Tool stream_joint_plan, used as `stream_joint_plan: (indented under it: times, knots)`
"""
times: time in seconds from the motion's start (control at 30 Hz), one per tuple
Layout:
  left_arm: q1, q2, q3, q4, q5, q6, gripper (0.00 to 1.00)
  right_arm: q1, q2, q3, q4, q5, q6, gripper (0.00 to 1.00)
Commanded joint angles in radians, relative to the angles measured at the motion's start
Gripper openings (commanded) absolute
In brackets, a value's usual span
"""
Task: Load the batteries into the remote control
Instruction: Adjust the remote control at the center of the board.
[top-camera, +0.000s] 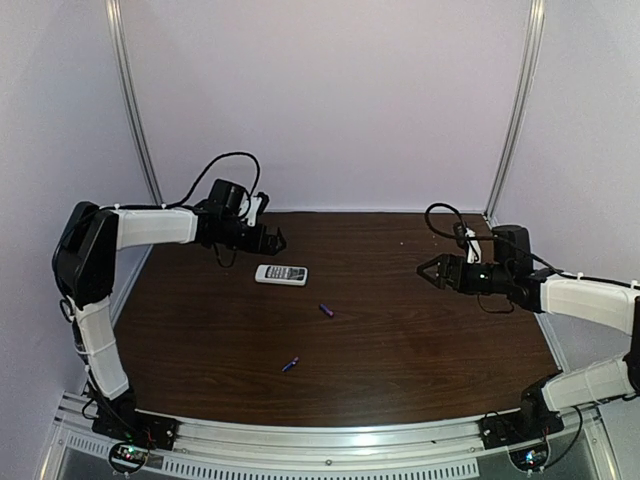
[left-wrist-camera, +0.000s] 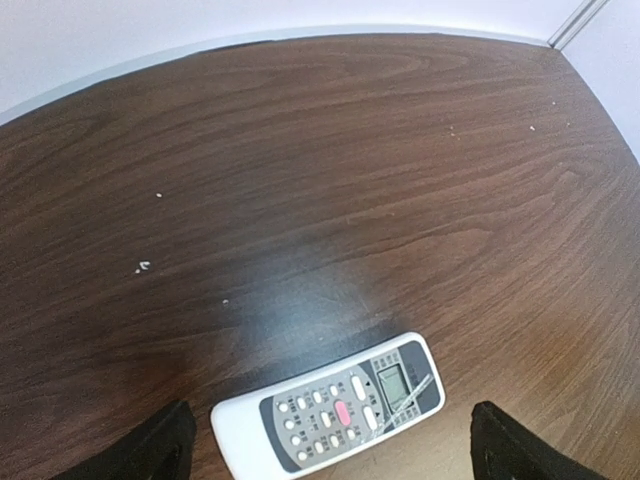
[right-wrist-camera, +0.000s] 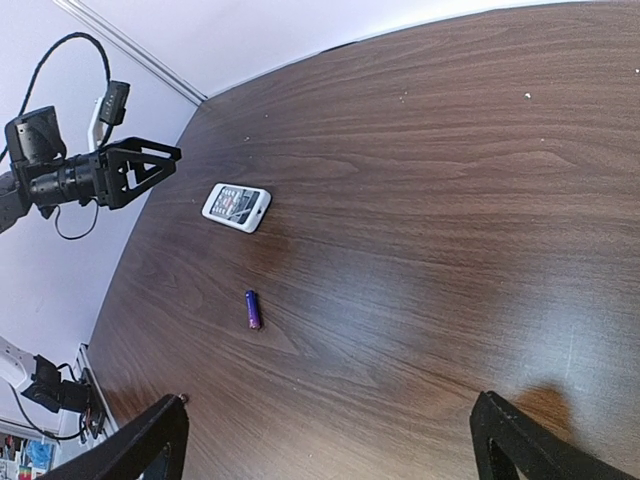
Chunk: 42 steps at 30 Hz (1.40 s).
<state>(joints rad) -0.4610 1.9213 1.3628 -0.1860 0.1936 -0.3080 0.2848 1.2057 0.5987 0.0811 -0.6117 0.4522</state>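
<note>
We work over a dark wood-grain surface (top-camera: 400, 340) that carries all the task's things, with both arms raised above it. Our left hand (top-camera: 274, 240) hangs at the far left, its fingers spread wide and holding nothing. Our right hand (top-camera: 430, 268) hangs at the far right, also spread wide and empty, pointing in toward the middle.

The remote control (top-camera: 281, 274) lies flat on the surface just in front of the left hand. It is face up, with its display and buttons plain in the left wrist view. The batteries (top-camera: 326, 310) lie loose nearer the middle, the first a little toward us from the remote. The second battery (top-camera: 290, 364) is closer to the near edge, well apart from the first.

We judge the task to be at its opening step, since nothing is grasped or loaded. The battery bay is probably on the hidden back. If so, the next move calls for the left hand to come down around the remote's long sides, fingers low to the surface, then lift it and turn it over. The right hand would then be free to go for the nearer battery.
</note>
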Motion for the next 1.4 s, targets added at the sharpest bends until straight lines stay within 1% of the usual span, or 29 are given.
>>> stream_joint_plan:
  times: [0.0,0.37,0.47,0.53,0.8,1.03,1.17,1.37]
  knots:
    - [0.014,0.072,0.067,0.015,0.073,0.021,0.97,-0.002,-0.011,-0.019,0.029,-0.017,0.015,1.00]
    - [0.038,0.225,0.182,-0.008,0.109,0.022,0.97,-0.002,-0.014,-0.015,0.026,-0.010,0.019,1.00]
    - [0.042,0.270,0.225,-0.047,0.106,0.021,0.97,-0.002,-0.014,-0.008,0.020,-0.008,0.018,1.00]
    - [0.042,0.279,0.222,-0.051,0.111,0.021,0.97,-0.002,-0.017,-0.001,0.009,-0.007,0.013,1.00]
    - [0.042,0.267,0.130,-0.040,0.167,0.019,0.97,-0.002,-0.018,0.003,0.021,-0.011,0.023,1.00]
    - [0.033,0.202,-0.013,0.019,0.216,-0.013,0.97,-0.002,-0.021,0.000,0.015,-0.016,0.016,1.00]
    - [-0.006,0.116,-0.100,0.029,0.208,-0.016,0.97,-0.002,-0.024,-0.001,0.013,-0.016,0.016,1.00]
    - [-0.062,0.012,-0.188,-0.009,0.118,0.017,0.96,-0.001,-0.020,0.001,0.019,-0.020,0.017,1.00]
